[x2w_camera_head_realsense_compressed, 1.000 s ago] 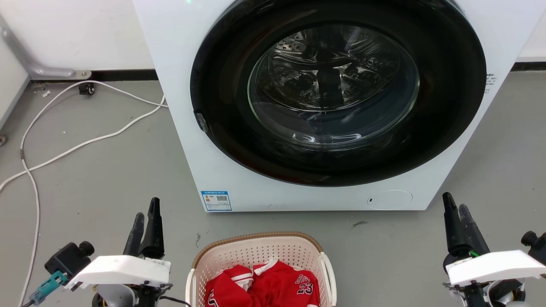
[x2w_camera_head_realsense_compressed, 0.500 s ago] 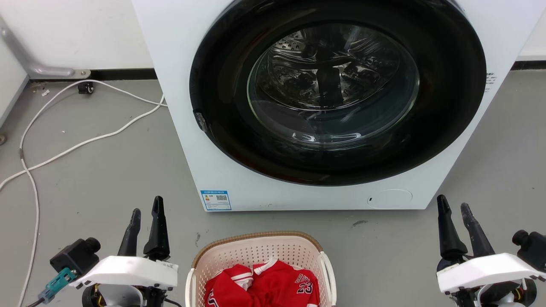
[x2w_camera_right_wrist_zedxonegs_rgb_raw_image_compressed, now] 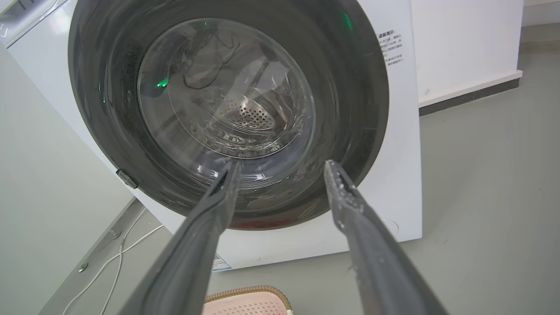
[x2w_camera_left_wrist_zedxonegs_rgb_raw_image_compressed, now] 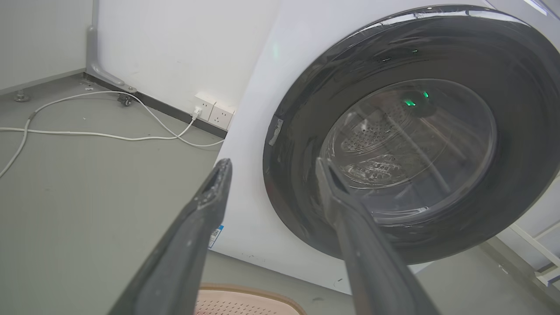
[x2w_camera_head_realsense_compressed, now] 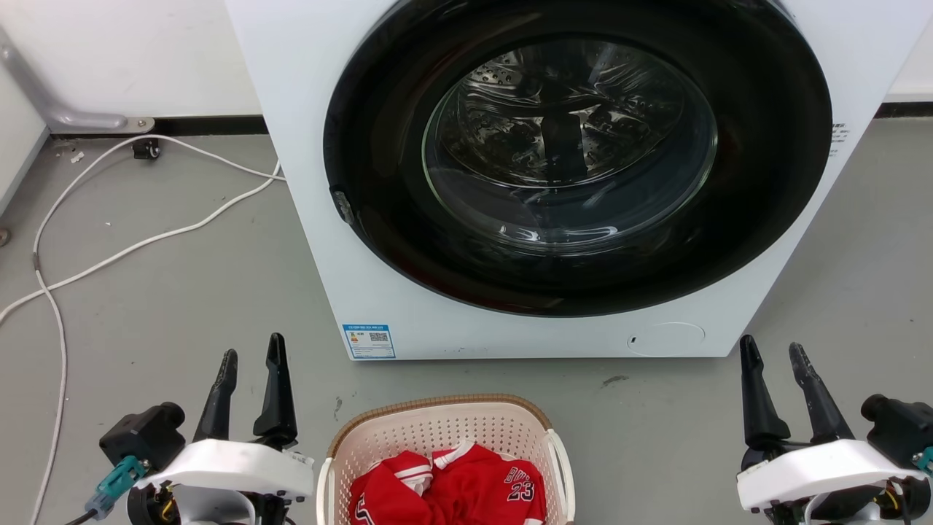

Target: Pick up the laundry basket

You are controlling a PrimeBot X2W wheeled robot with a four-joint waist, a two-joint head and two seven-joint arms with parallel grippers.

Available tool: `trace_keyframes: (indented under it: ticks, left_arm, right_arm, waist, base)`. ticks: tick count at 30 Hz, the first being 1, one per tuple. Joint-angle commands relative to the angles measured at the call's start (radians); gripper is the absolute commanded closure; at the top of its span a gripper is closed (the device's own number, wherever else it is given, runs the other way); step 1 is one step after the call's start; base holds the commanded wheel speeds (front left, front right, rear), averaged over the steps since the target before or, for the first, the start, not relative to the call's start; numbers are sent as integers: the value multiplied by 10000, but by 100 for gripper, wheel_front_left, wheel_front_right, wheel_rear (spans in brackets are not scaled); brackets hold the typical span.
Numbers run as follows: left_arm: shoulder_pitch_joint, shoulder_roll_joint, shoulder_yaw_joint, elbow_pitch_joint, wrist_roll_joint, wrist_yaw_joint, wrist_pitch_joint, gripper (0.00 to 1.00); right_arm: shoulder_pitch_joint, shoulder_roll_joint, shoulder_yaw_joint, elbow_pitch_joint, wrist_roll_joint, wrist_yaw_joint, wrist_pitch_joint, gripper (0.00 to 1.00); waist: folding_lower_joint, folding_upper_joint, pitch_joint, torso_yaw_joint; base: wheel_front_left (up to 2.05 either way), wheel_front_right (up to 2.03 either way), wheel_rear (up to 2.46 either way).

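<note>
The laundry basket (x2w_camera_head_realsense_compressed: 437, 430), cream-pink and perforated with a brown rim and white side handles, sits on the grey floor at the bottom centre of the head view, holding a red jersey (x2w_camera_head_realsense_compressed: 455, 485). Its far rim also shows at the bottom edge of the left wrist view as the basket (x2w_camera_left_wrist_zedxonegs_rgb_raw_image_compressed: 245, 302) and in the right wrist view as the basket (x2w_camera_right_wrist_zedxonegs_rgb_raw_image_compressed: 249, 302). My left gripper (x2w_camera_head_realsense_compressed: 253, 351) stands open to the basket's left, holding nothing. To the basket's right my right gripper (x2w_camera_head_realsense_compressed: 773, 350) is open and holds nothing.
A white washing machine (x2w_camera_head_realsense_compressed: 313, 182) with a shut dark round door (x2w_camera_head_realsense_compressed: 576, 168) stands just behind the basket. White cables (x2w_camera_head_realsense_compressed: 146, 244) trail over the floor at the left, running to wall sockets (x2w_camera_left_wrist_zedxonegs_rgb_raw_image_compressed: 212, 114). A grey metal bracket (x2w_camera_head_realsense_compressed: 65, 117) meets the wall at the far left.
Both grippers have stayed open: their fingers still stand spread. Both arms have edged slightly inward toward the basket. The basket has not moved.
</note>
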Motion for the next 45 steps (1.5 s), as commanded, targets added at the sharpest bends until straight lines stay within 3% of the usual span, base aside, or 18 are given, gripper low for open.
trace_keyframes:
  ticks: [1,45]
  left_arm:
    - [32,38,-30,-139,253,-25,-96,0]
    - [399,50,-175,-43,3930,1,-1052,0]
  right_arm:
    - [19,-32,22,-150,-226,2,-82,0]
    - [502,-38,232,-471,-3673,1,-1044,0]
  waist:
    - [0,0,2,-4]
    - [0,0,-36,-48]
  base:
    - [0,0,0]
    - [0,0,0]
